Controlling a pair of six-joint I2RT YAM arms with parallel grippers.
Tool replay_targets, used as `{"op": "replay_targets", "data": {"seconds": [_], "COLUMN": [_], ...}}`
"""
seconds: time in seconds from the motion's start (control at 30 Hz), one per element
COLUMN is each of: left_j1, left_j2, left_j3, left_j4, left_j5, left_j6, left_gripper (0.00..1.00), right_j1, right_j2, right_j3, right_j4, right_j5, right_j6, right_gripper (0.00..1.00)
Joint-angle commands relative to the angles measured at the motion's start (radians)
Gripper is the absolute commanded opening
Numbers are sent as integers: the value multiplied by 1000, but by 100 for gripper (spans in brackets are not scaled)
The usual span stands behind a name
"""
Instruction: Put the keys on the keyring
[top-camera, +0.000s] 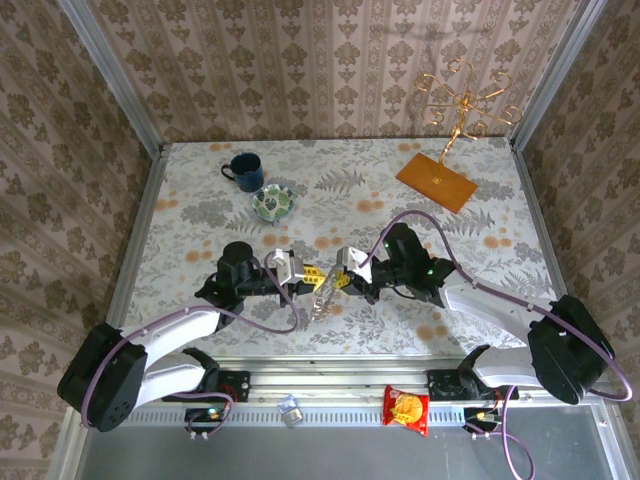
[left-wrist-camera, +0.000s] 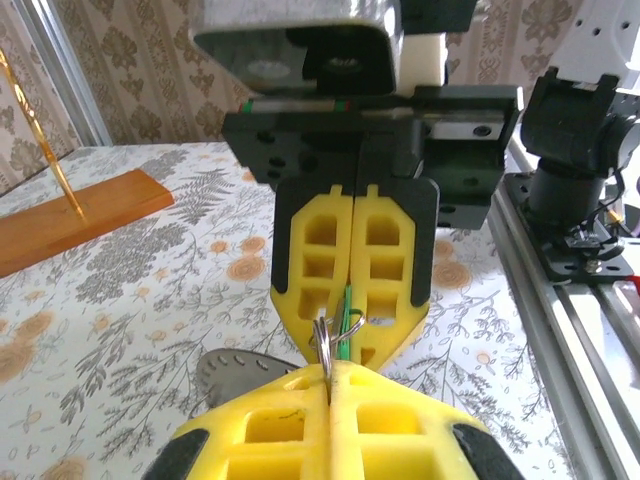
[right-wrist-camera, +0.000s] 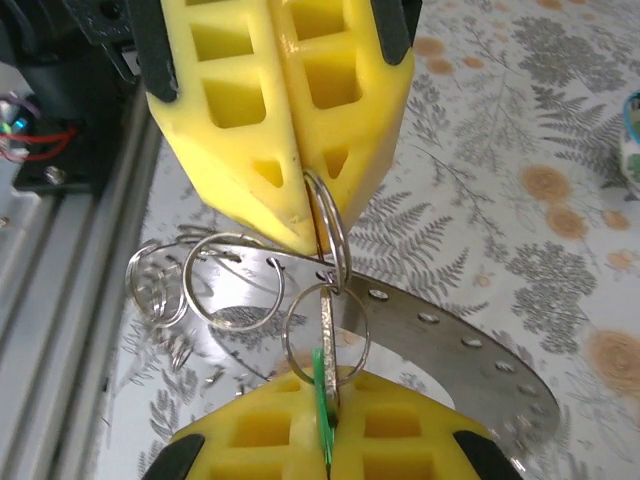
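Above the table's near centre the arms angle inward, wrists level, fingertips almost tip to tip. The right gripper (right-wrist-camera: 320, 385) has its jaws pressed together on the green-tagged key (right-wrist-camera: 327, 340), which is seen edge-on, its long axis running along the fingers toward the left gripper (left-wrist-camera: 330, 375). That gripper's jaws pinch a small split ring (right-wrist-camera: 325, 225). The flat grey keyring (right-wrist-camera: 470, 350) lies just under both tips. Farther off stand a bowl (top-camera: 272, 203) and mug (top-camera: 243, 170).
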Motion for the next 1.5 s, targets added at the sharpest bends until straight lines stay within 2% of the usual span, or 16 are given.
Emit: {"op": "replay_targets", "data": {"seconds": [0.0, 0.2, 0.4, 0.47, 0.53, 0.6, 0.67, 0.77, 0.83, 0.97, 1.07, 1.13, 1.2, 1.33, 1.47], "left_j1": [2, 1, 1, 1, 1, 1, 1, 1, 1, 4, 6, 12, 27, 67, 95], "left_j2": [-22, -15, -12, -9, -10, -18, -34, -83, -133, -274, -416, -533, -647, -855, -964], "left_j3": [19, 40, 46, 47, 45, 39, 29, 4, -20, -78, -122, -134, -137, -137, -129], "left_j4": [-48, -113, -132, -139, -140, -133, -127, -126, -119, -96, -114, -184, -273, -429, -547], "left_j5": [4, -6, -16, -31, -51, -72, -91, -153, -214, -446, -688, -891, -1039, -1183, -1244], "left_j6": [32, 55, 61, 63, 62, 55, 50, 40, 29, -13, -56, -96, -131, -203, -270], "left_gripper": [0, 0, 0, 0, 7, 27, 39, 49, 51, 53, 54, 56, 57, 60, 62], "right_j1": [19, 56, 106, 115, 120, 121, 123, 123, 123, 129, 157, 189, 226, 282, 308], "right_j2": [-27, -39, -37, -42, -52, -63, -71, -77, -77, -59, -33, -3, 33, 133, 271], "right_j3": [55, 110, 165, 174, 176, 175, 177, 192, 205, 246, 285, 317, 343, 380, 458], "right_j4": [-109, -169, -241, -246, -242, -239, -248, -281, -301, -335, -326, -303, -269, -139, -36], "right_j5": [150, 261, 422, 436, 436, 435, 440, 466, 486, 495, 466, 447, 426, 387, 343], "right_j6": [-78, -124, -196, -204, -208, -213, -221, -245, -260, -269, -242, -209, -185, -153, -125], "right_gripper": [0, 0, 0, 0, 0, 0, 0, 0, 0, 0, 0, 0, 0, 0, 0]}}
